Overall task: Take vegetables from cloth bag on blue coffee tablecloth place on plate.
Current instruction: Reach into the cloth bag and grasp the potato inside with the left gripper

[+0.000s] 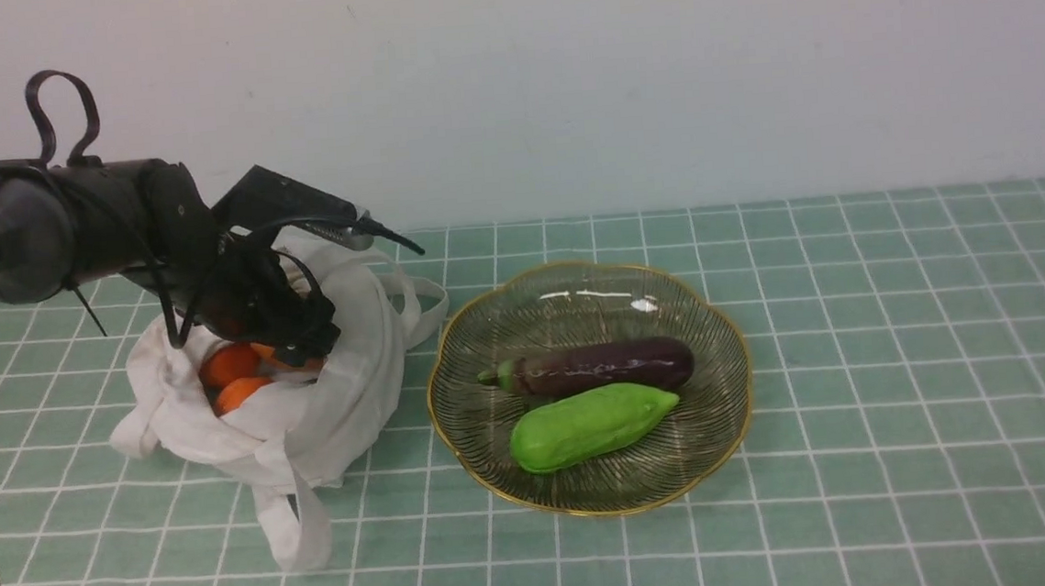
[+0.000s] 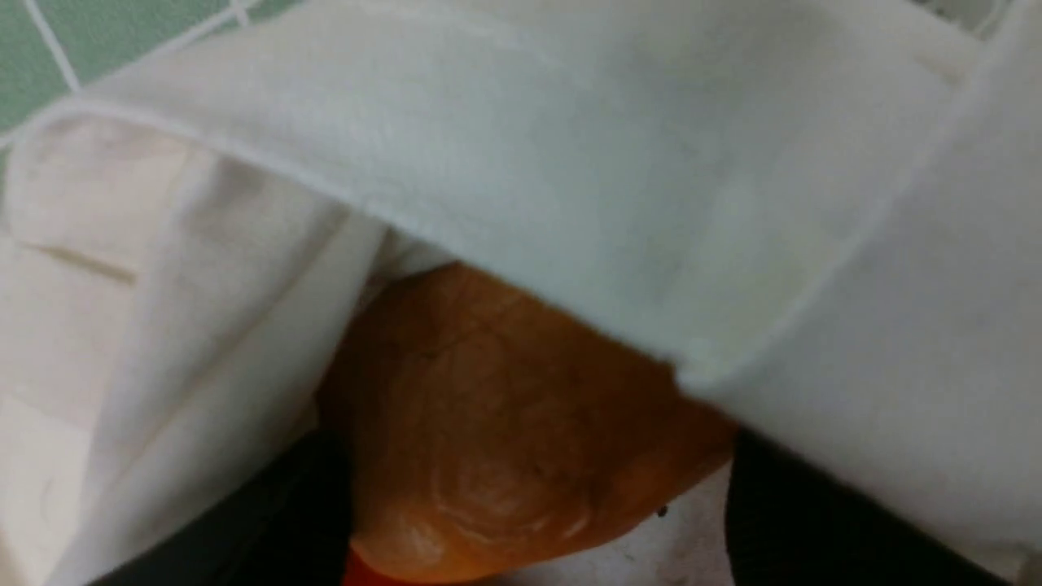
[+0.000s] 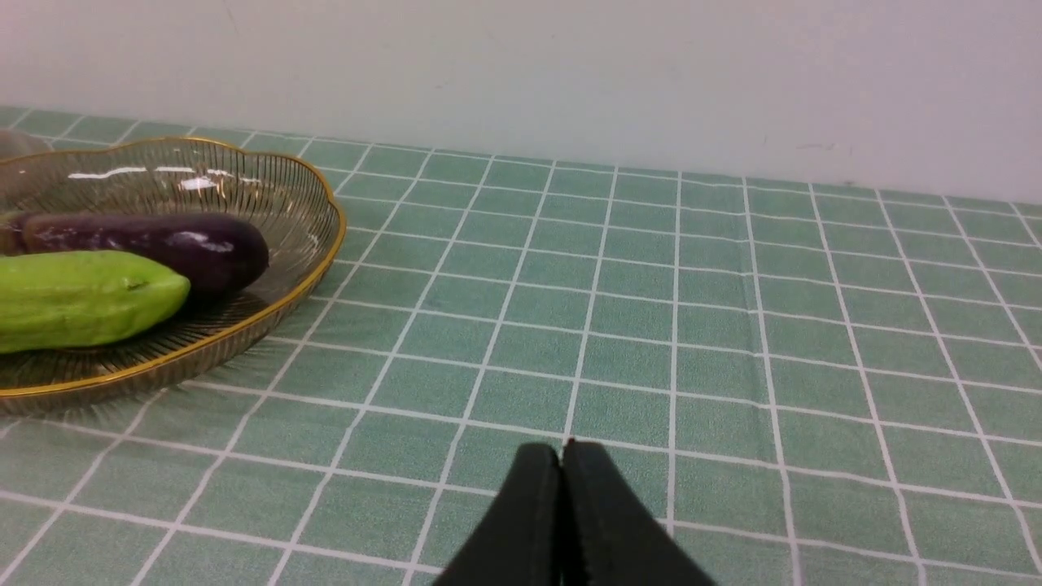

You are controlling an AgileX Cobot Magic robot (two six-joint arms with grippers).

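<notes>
The white cloth bag (image 1: pixel 311 418) lies open at the left on the teal checked tablecloth (image 1: pixel 903 349). Rounded orange things (image 1: pixel 231 364) show in its mouth. My left gripper (image 1: pixel 301 345) reaches down into the bag. In the left wrist view the gripper (image 2: pixel 529 443) is open, and its dark fingers (image 2: pixel 798 529) stand on either side of the tan-orange potato (image 2: pixel 505 423), under a fold of the bag (image 2: pixel 570 163). The glass plate (image 1: pixel 579 307) with a gold rim sits to the right of the bag. My right gripper (image 3: pixel 562 446) is shut and empty, low over the cloth (image 3: pixel 733 325).
A dark purple eggplant (image 1: pixel 597 368) and a bright green gourd (image 1: pixel 587 426) lie on the plate. Both also show in the right wrist view, eggplant (image 3: pixel 163 244) and gourd (image 3: pixel 73 297), on the plate (image 3: pixel 313 244). A white wall backs the table.
</notes>
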